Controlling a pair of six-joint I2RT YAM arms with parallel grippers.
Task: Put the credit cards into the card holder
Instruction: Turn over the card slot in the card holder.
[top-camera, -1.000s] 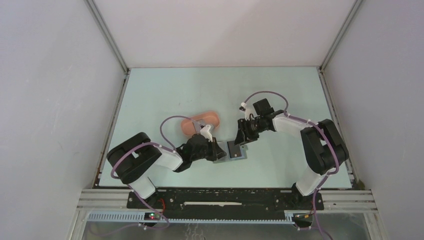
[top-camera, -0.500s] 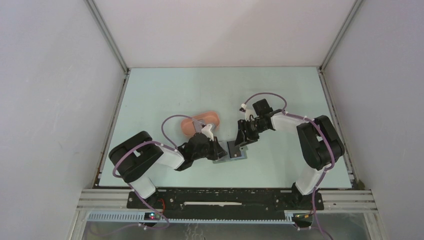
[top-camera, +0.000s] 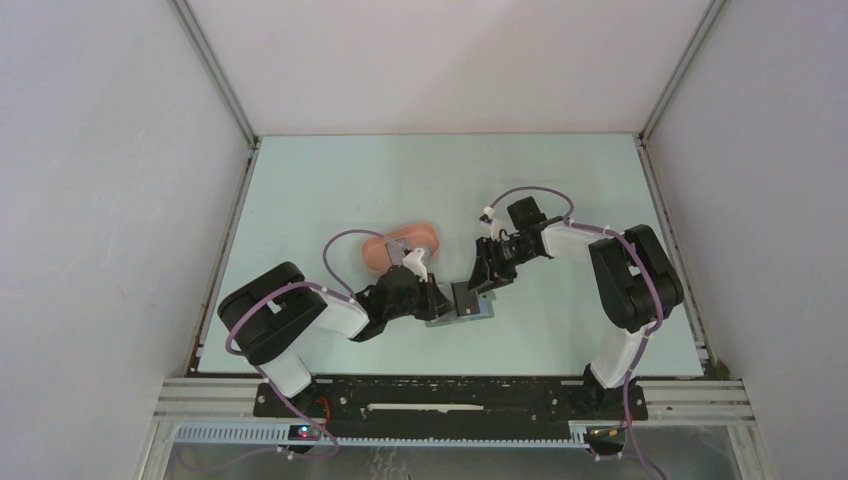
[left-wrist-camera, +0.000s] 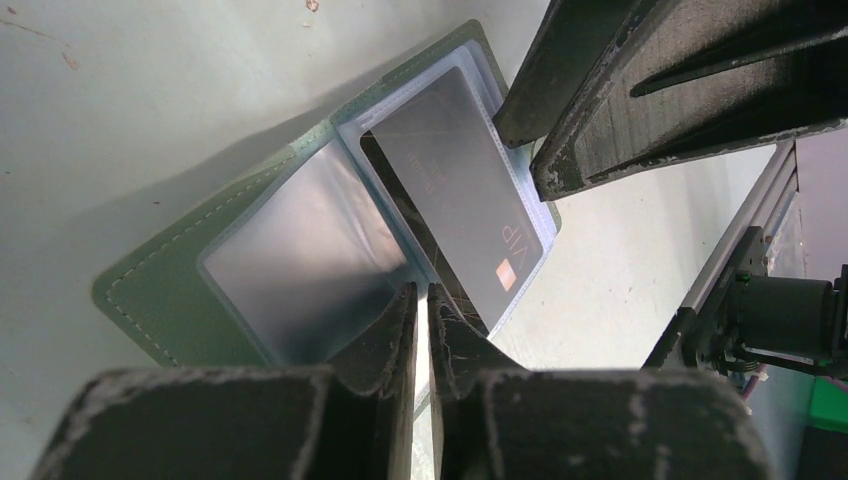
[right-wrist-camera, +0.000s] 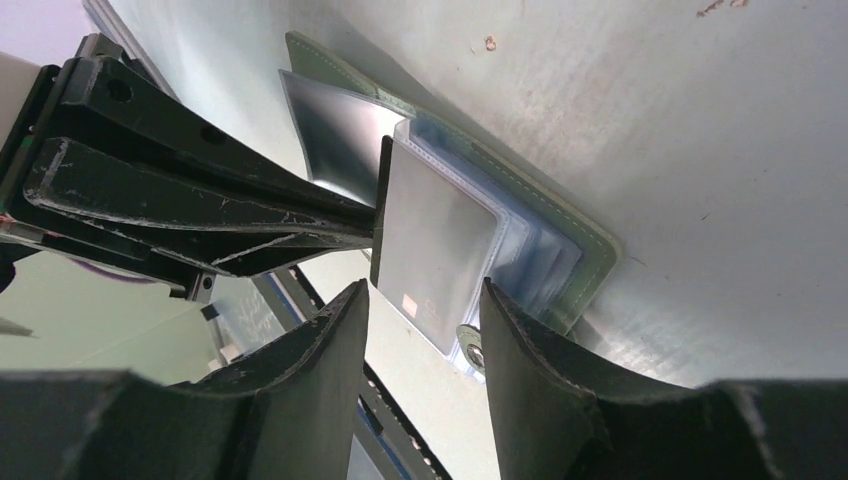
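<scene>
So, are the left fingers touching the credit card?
Touching. The right wrist view shows the left fingers closed onto the near edge of the credit card, with no gap.

Over the card holder (top-camera: 478, 308) there is almost no room. The left claw (top-camera: 438, 303), nearly closed, comes in from the left, and the right claw (top-camera: 480, 283), its jaws apart, comes down from the far right, very near it. The pink tray (top-camera: 400, 243) stands just behind the left arm. The far half of the worktop (top-camera: 440, 170) is open, and the side walls (top-camera: 120, 200) limit it.
</scene>
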